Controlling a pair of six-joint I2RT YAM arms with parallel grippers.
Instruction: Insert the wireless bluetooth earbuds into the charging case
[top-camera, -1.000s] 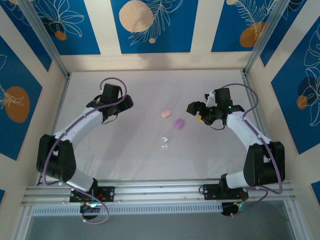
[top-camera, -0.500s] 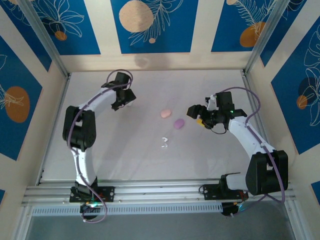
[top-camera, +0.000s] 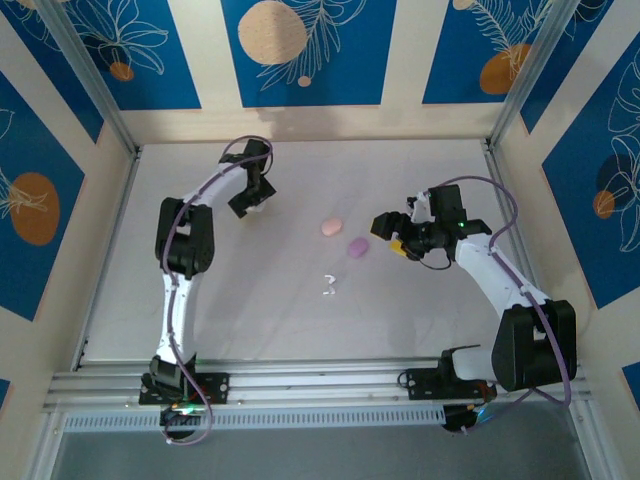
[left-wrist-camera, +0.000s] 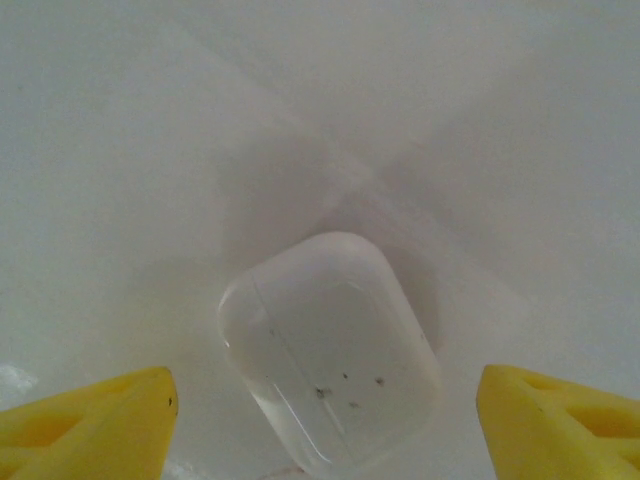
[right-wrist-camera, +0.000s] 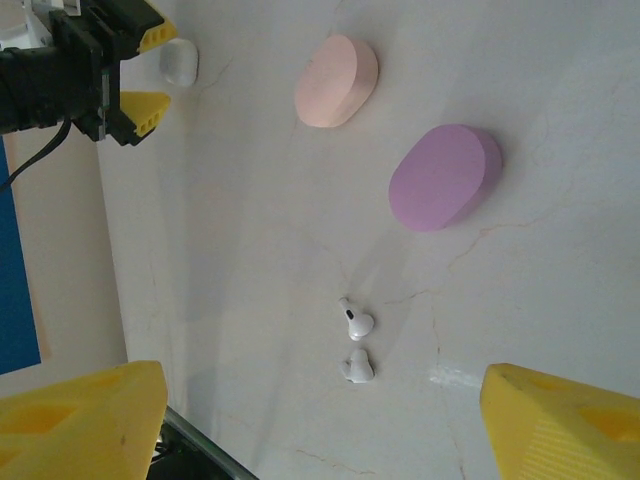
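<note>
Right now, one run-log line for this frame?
left end effector: open, over white case | right end effector: open, empty | white earbuds: two, loose | pink case, purple case: shut | step: nothing inserted yet

Two glossy white stemmed earbuds (right-wrist-camera: 355, 322) are lying loose, just beside each other, outside any case. In the top view, a closed pink case (top-camera: 331, 227), pebble-shaped, is sitting at their twelve o'clock, and a closed purple case (top-camera: 357, 246) is at its four o'clock. A closed white charging case (left-wrist-camera: 330, 350) is lying flat, well apart from the pink one, between its nine and ten o'clock.
</note>
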